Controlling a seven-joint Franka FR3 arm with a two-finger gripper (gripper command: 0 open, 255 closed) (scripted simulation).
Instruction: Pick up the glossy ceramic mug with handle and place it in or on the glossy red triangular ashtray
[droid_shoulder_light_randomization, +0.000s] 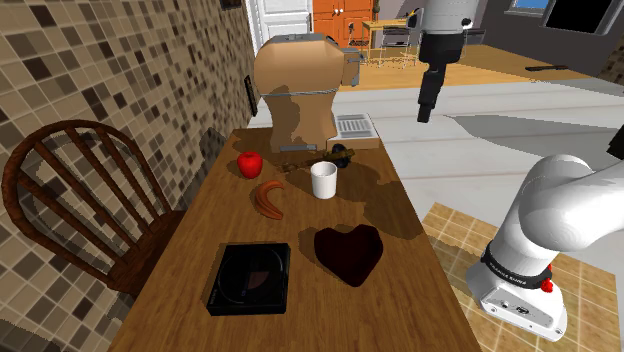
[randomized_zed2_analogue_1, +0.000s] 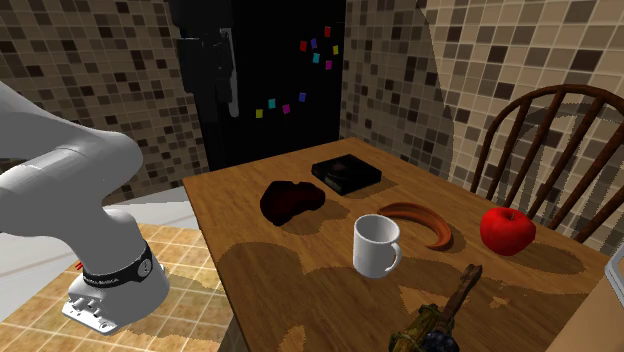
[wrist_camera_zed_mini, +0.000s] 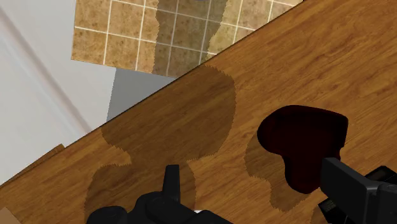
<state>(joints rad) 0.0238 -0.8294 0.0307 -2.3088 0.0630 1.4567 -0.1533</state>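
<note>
A white mug (droid_shoulder_light_randomization: 323, 180) with a handle stands upright near the middle of the wooden table (droid_shoulder_light_randomization: 400, 215); in the second exterior view the mug (randomized_zed2_analogue_1: 376, 245) sits between the ashtray and a red apple. The dark red triangular ashtray (droid_shoulder_light_randomization: 349, 253) lies nearer the stand, empty; the ashtray (randomized_zed2_analogue_1: 292, 199) and, in the wrist view, the ashtray (wrist_camera_zed_mini: 304, 143) show the same. My black gripper (droid_shoulder_light_randomization: 425, 112) hangs high in the air, off to the side of the mug, over the table's edge on the shoulder view's right. In the wrist view my gripper (wrist_camera_zed_mini: 262, 188) is open with nothing between its fingers.
On the table lie a red apple (droid_shoulder_light_randomization: 249, 163), a curved brown piece (droid_shoulder_light_randomization: 267, 198), a flat black square box (droid_shoulder_light_randomization: 250, 277) and a dark bottle-like thing (randomized_zed2_analogue_1: 445, 310). A big tan appliance (droid_shoulder_light_randomization: 295, 85) stands at the far end. A wooden chair (droid_shoulder_light_randomization: 75, 190) and tiled wall flank the table.
</note>
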